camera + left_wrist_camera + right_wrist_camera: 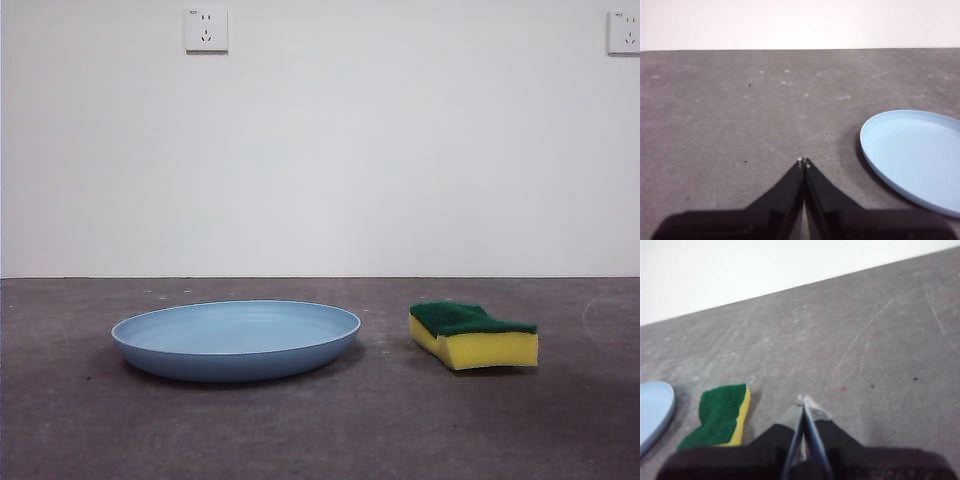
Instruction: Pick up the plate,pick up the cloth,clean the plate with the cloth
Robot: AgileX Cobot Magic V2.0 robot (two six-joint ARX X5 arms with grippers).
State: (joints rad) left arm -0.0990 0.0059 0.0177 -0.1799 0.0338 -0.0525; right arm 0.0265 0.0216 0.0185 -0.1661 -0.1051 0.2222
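The light blue plate lies flat on the dark grey table, left of centre in the front view. To its right rests the cloth, a yellow sponge with its green scouring face up. In the left wrist view my left gripper is shut and empty over bare table, with the plate off to one side of it. In the right wrist view my right gripper is shut and empty, the cloth lying close beside it and the plate's rim showing beyond. Neither gripper appears in the front view.
A white wall stands behind the table, carrying a socket at upper left and another socket at the upper right corner. Plate and sponge lie a short gap apart.
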